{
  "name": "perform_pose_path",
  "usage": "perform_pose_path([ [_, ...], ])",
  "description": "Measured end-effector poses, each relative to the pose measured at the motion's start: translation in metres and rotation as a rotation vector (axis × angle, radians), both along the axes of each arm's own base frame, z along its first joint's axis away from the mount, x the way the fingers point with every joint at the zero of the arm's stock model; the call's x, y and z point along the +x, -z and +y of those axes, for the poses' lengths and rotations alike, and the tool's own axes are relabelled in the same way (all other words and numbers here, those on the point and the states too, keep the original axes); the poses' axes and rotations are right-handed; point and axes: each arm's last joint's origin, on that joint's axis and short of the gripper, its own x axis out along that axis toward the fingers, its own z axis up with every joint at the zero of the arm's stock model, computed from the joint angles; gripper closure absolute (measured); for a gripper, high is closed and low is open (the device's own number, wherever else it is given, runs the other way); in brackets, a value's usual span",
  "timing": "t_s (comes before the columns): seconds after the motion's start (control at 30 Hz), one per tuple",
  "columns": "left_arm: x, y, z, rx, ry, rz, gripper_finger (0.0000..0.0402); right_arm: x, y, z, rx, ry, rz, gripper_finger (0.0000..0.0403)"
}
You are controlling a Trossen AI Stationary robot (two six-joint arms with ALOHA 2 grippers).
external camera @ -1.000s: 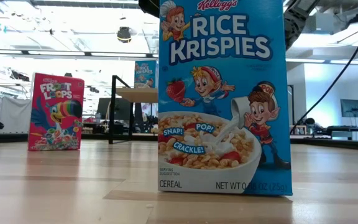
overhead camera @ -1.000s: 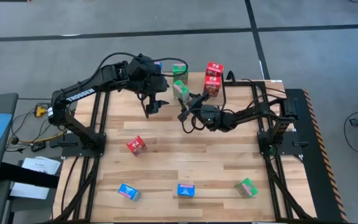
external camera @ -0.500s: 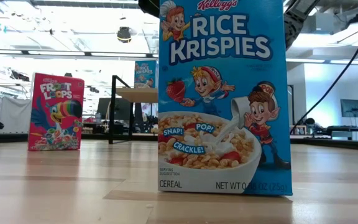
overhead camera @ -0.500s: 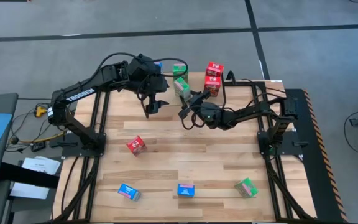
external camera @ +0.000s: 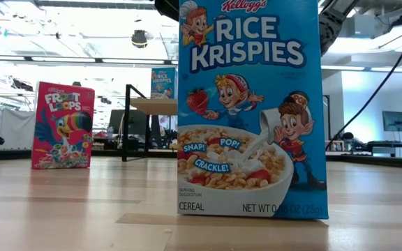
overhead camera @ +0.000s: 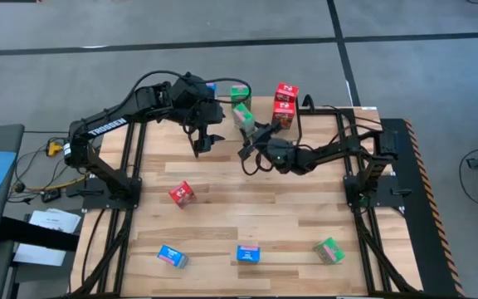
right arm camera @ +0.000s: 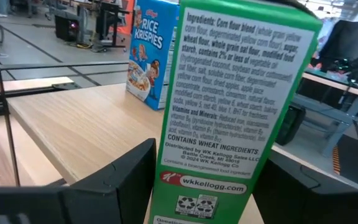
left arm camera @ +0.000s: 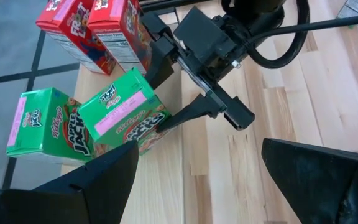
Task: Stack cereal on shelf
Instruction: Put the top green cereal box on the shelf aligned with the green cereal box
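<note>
The right tool (overhead camera: 247, 143) grips a green box (overhead camera: 241, 119) at the shelf (right arm camera: 73, 124); the left tool (overhead camera: 202, 143), open and empty, hangs at its nine o'clock. Visible: three green, three red, three blue boxes.

Robotics lab or workshop: grey concrete floor (overhead camera: 222, 25), ceiling lights (external camera: 68, 61), monitors (external camera: 395, 121) on desks behind slatted table (overhead camera: 247, 216).
</note>
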Motion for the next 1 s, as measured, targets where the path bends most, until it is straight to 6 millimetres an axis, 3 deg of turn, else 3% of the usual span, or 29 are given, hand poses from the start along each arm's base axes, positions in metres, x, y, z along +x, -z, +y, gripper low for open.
perform_pose_path([
  [0.27, 0.000, 0.000, 0.000, -0.002, -0.001, 0.003, 0.0070, -0.005, -0.011, 0.011, 0.002, 0.017, 0.028, 0.0141],
  [0.57, -0.001, 0.001, -0.001, -0.047, -0.004, 0.004, 0.0070, -0.008, -0.009, 0.009, 0.052, 0.026, 0.019, 0.0141],
  [0.83, 0.002, 0.004, -0.008, -0.219, 0.181, -0.021, 0.0070, -0.007, -0.013, -0.002, 0.066, -0.016, -0.010, 0.0141],
  [1.0, 0.008, 0.012, -0.007, -0.223, 0.208, -0.044, 0.0070, -0.005, -0.015, -0.003, 0.061, -0.019, 0.005, 0.0141],
])
